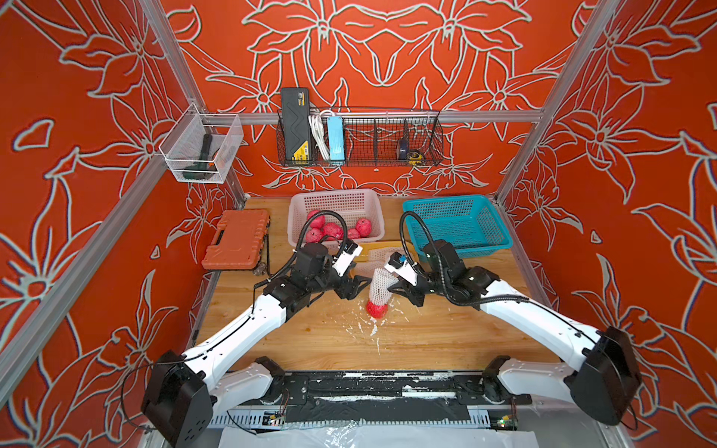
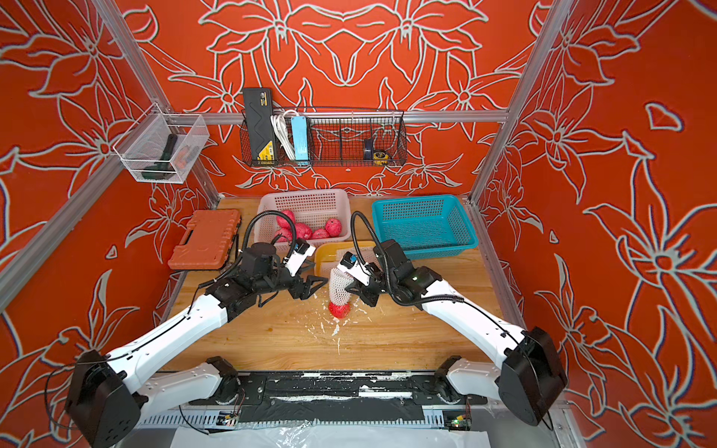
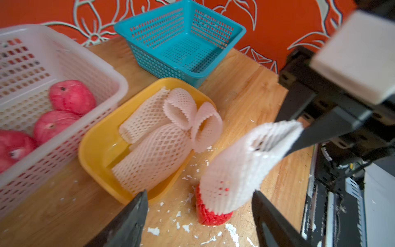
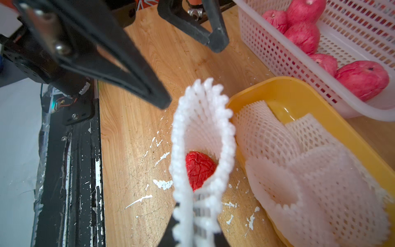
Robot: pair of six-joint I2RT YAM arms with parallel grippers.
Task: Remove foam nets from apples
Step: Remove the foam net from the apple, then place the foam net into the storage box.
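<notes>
A white foam net [image 1: 379, 286] stands stretched tall over a red apple [image 1: 377, 310] mid-worktop [image 1: 446, 341], only the fruit's bottom showing. The right hand [image 1: 394, 290] is pinched tight on the net's top edge, and the left hand [image 1: 357, 288] gapes wide just beside it. Behind, bare apples [image 1: 331, 230] sit in the pale basket [image 1: 297, 217], and loose nets [image 3: 154, 154] lie piled in the yellow tray [image 3: 96, 154].

free: table [image 1: 446, 341] front | blocked behind: yellow tray [image 3: 92, 149], pink basket [image 1: 333, 194], teal basket [image 1: 458, 223]

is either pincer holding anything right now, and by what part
The right pincer holds the foam net by its upper rim, its lower end around the apple. The left pincer is open, holding nothing.
</notes>
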